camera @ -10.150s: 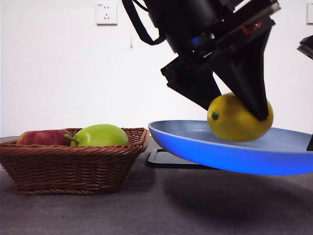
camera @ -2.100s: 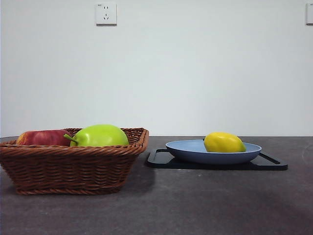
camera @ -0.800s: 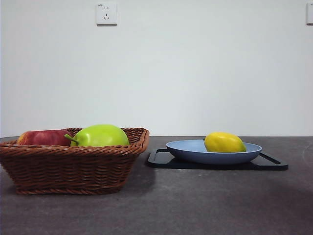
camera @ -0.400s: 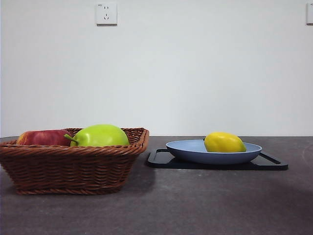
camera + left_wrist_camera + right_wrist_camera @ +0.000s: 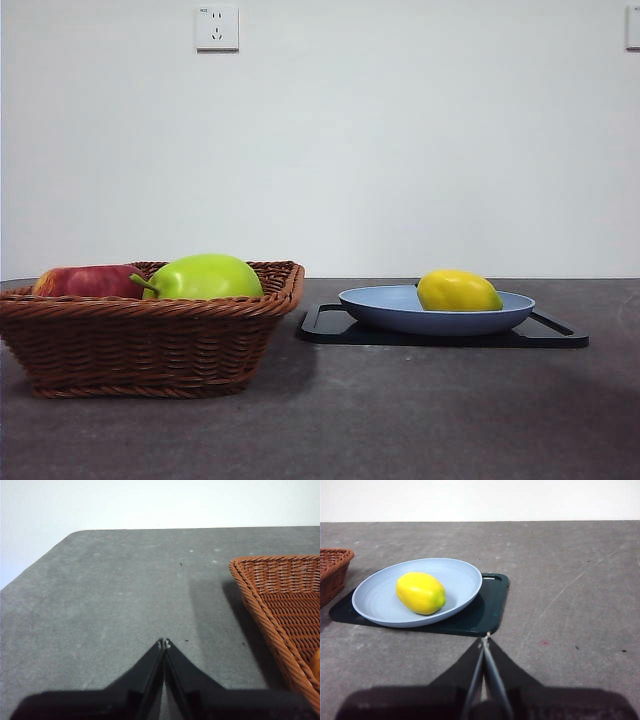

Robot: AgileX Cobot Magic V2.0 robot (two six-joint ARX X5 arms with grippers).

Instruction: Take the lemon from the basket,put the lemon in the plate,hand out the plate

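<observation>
The lemon (image 5: 459,290) lies on its side in the plate (image 5: 390,312), and the plate sits on a flat black tray (image 5: 330,328) on the grey table (image 5: 420,420). In the front view the plate's near wall hides the underside of the lemon, and the plate covers most of the tray, leaving only the tray's edges and corners showing. The basket (image 5: 140,345) stands close beside the plate, with only a narrow gap of bare table between it and the tray. It holds a red apple (image 5: 88,281) and a yellow-green stemmed fruit (image 5: 205,277); only their tops clear the braided rim, the rest being screened by the wicker wall. Neither arm appears in the front view. The right gripper (image 5: 484,639) hangs over bare table near the tray's corner, short of the plate, its jaws pressed together with nothing between them; its wrist view shows the basket only as a cropped corner at the frame edge. The left gripper (image 5: 164,642) is over bare table beside the basket, jaws likewise closed tip to tip and empty. In its wrist view the basket is cut off, and an orange patch at the frame edge inside it cannot be identified.
</observation>
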